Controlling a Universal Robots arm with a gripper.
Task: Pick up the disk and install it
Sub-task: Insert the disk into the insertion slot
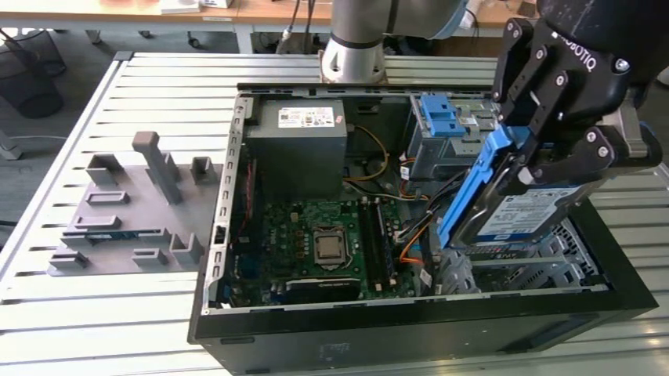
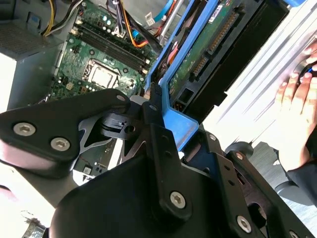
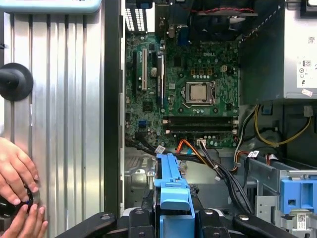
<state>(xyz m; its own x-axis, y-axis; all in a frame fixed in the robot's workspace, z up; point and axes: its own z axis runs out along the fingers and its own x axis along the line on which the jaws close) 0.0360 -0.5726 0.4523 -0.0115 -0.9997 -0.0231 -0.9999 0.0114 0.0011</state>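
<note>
Exterior view, pincer: the pincer is pinching the disk by its blue carrier frame, one finger on each side.
Exterior view, disk place: in the air over the grey drive cage, inside the open computer case. It hangs by the case wall on the exterior view's right, touching nothing below. The case stands near the worktop edge closest to this camera.
Exterior view, heading: the disk stands on edge and leans. Its long axis slants steeply, low end towards the case's near wall, and the label faces the exterior camera.
Exterior view, risk: orange and black cables lie just beside the cage. A disk lowered at this lean could catch them or jam on the cage rails.

Second wrist view, grip: the fingers clamp only the thin plastic frame, so it may flex and let the disk twist.
Second wrist view, heading: the connector edge points away from the pincer, into the case.
Second wrist view, risk: a person's hand rests on the worktop beside the case, near the arm's reach.

First wrist view, line: the frame's blue edge aims towards the motherboard, with cables crossing just ahead.
First wrist view, risk: hands lie at the worktop's edge.
</note>
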